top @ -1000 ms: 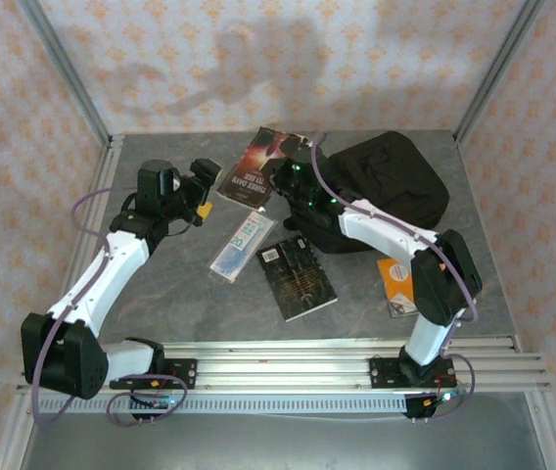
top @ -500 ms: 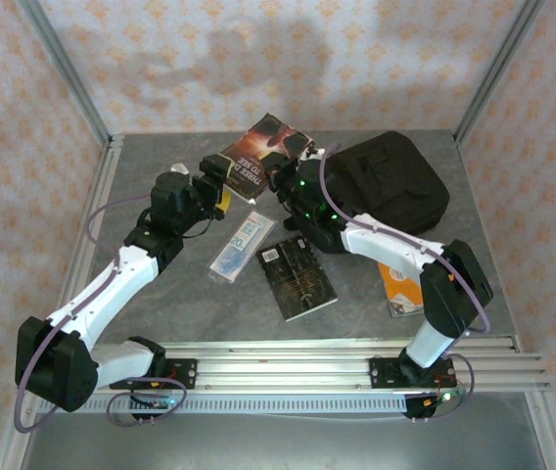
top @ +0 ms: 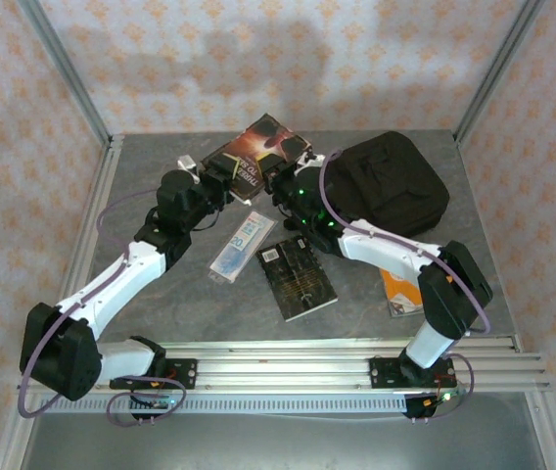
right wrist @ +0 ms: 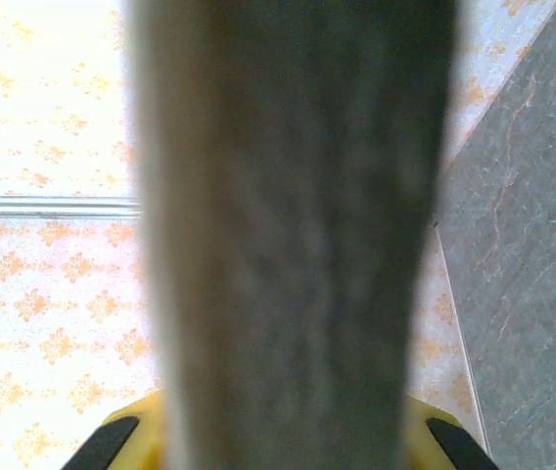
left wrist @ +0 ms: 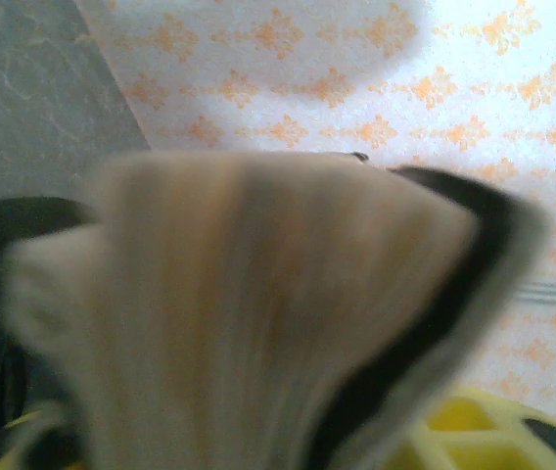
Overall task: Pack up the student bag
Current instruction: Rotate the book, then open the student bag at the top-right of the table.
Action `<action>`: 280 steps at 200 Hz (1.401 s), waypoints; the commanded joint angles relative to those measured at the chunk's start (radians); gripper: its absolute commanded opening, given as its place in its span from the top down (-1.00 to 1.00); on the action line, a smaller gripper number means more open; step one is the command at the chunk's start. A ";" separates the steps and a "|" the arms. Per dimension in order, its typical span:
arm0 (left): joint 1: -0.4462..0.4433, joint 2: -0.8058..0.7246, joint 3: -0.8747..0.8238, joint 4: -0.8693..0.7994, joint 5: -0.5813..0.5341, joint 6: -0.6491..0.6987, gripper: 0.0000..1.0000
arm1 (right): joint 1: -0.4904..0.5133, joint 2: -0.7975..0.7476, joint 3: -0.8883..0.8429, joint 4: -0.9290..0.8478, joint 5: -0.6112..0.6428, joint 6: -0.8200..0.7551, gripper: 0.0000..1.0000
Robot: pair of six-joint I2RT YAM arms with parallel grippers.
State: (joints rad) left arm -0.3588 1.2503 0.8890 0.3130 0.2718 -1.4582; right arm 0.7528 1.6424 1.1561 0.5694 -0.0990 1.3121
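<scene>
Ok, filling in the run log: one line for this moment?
left hand: closing on book | right hand: shut on book | book: held up, beside bag

Our desk (top: 161, 323) is a grey, marbled slab. At its far right lies the student bag (top: 395, 186), flat on the surface. Near the middle a dark book (top: 300, 279) lies flat, and just to its left lies a blue and white packet (top: 241, 245). An orange book (top: 395, 284) lies at the right, partly hidden by an arm. At the far middle a red-and-black book (top: 258, 147) is clamped in the right hand, with the left hand (top: 221, 176) closing on it; we cannot tell whether it touches the desk.
</scene>
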 commanded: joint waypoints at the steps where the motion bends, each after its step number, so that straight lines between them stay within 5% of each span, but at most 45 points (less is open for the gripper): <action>1: -0.005 0.003 0.002 0.086 -0.014 0.011 0.37 | 0.002 -0.044 0.004 0.108 0.025 0.007 1.00; 28: -0.005 -0.013 0.004 0.071 -0.026 0.047 1.00 | 0.001 -0.060 0.010 0.049 0.006 -0.031 1.00; 39: -0.005 -0.027 0.012 0.045 -0.034 0.066 1.00 | 0.002 -0.080 0.013 -0.028 0.015 -0.072 0.91; 66: 0.002 -0.089 0.053 -0.101 -0.053 0.168 1.00 | 0.002 -0.168 0.028 -0.305 0.112 -0.256 0.15; 97: 0.026 -0.168 0.120 -0.333 -0.054 0.323 1.00 | -0.002 -0.263 0.099 -0.674 0.278 -0.528 -0.12; 117: 0.029 -0.191 0.181 -0.515 -0.053 0.454 1.00 | -0.037 -0.273 0.163 -0.878 0.295 -0.704 -0.13; 156: 0.028 -0.212 0.210 -0.683 -0.035 0.635 1.00 | -0.139 -0.114 0.405 -1.306 0.085 -1.121 -0.14; 182: 0.029 -0.225 0.192 -0.725 -0.084 0.721 1.00 | -0.170 0.011 0.563 -1.529 0.137 -1.284 -0.22; 228: 0.032 -0.223 0.177 -0.746 -0.112 0.779 1.00 | -0.225 0.115 0.646 -1.614 0.248 -1.369 -0.25; 280: 0.046 -0.207 0.174 -0.761 -0.075 0.766 1.00 | -0.225 0.265 0.704 -1.646 -0.008 -1.368 -0.06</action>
State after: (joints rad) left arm -0.3260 1.0538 1.0634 -0.4717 0.2005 -0.7120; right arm 0.5209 1.8400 1.8187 -1.0138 0.0078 -0.0322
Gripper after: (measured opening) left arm 0.132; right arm 0.533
